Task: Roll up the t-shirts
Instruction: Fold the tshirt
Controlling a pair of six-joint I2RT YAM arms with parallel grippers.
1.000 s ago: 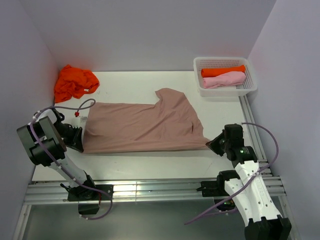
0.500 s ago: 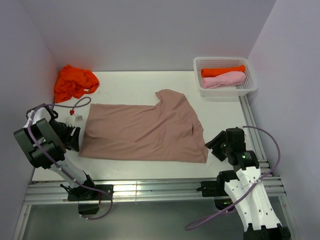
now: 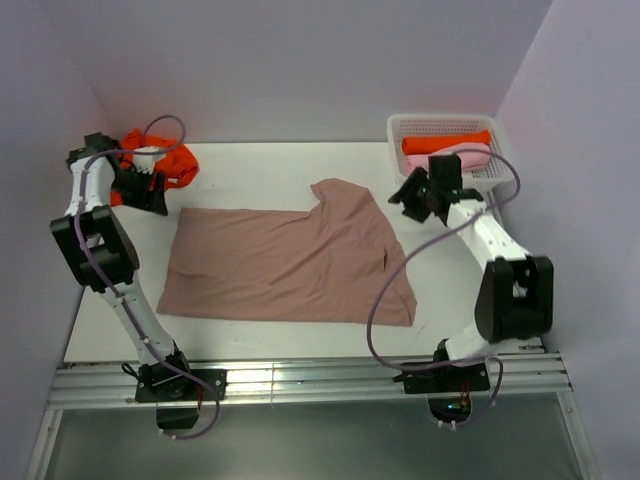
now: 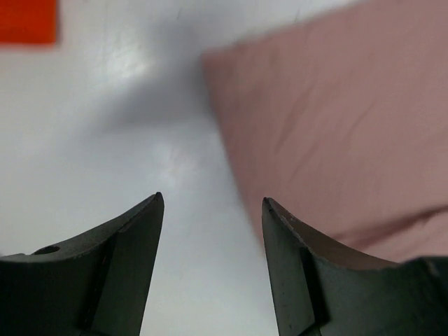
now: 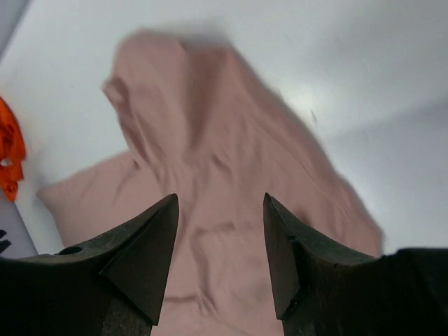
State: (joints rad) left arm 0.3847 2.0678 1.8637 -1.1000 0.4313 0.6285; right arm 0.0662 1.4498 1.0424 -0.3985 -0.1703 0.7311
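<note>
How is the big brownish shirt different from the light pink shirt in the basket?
The brownish shirt lies spread flat; the light pink shirt is rolled up. The brownish shirt sits on the table, while the light pink shirt rests in the white basket. The brownish shirt is darker than the light pink shirt. Both are soft cloth.

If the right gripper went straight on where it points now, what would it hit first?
Most likely the pinkish-brown t-shirt: the right gripper aims at its spread cloth with nothing between, though its height is unclear.
</note>
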